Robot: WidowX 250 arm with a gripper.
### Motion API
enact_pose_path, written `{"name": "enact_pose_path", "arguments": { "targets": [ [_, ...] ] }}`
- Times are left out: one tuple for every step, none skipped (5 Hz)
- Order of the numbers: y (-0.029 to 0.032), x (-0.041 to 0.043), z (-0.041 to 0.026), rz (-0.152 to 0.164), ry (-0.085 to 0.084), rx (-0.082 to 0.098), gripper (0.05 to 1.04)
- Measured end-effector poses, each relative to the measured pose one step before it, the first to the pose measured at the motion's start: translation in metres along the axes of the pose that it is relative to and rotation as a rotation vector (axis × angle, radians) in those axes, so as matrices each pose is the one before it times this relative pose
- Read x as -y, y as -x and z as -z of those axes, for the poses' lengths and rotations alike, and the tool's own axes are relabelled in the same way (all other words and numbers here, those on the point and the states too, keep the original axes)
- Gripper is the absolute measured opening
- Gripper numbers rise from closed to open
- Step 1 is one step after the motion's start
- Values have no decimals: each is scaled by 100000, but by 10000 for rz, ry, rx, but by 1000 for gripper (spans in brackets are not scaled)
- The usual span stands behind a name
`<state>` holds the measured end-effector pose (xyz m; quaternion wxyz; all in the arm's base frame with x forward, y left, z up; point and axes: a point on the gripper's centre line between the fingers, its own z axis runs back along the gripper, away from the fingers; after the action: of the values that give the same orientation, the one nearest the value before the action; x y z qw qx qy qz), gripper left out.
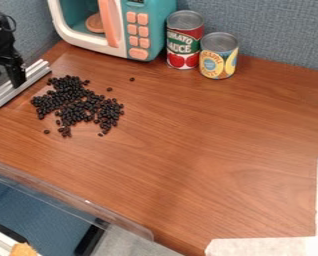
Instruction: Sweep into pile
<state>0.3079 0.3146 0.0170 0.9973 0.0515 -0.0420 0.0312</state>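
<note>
At the upper left edge, the black gripper hangs low, right beside a silvery ridged metal bar. The bar slants from lower left to upper right, and its contact with the gripper cannot be made out. Just right of it, small black beans are spread in an uneven patch on the wooden table. A few single beans lie apart from the patch, one above it to the right and one below it to the left.
A teal and white toy microwave stands at the back, with a tomato sauce can and a pineapple can to its right. White tape marks the right and front edges. A clear plastic rim runs along the lower left.
</note>
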Motion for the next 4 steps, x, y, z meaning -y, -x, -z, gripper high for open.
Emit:
{"name": "enact_pose_path", "arguments": {
  "targets": [
    [-890,713,-90,262,-133,56,999],
    [-1155,1200,81,367,-33,88,999],
    [617,393,586,-40,-77,-220,999],
    [-517,-141,-2045,31,-294,417,999]
  ]
}}
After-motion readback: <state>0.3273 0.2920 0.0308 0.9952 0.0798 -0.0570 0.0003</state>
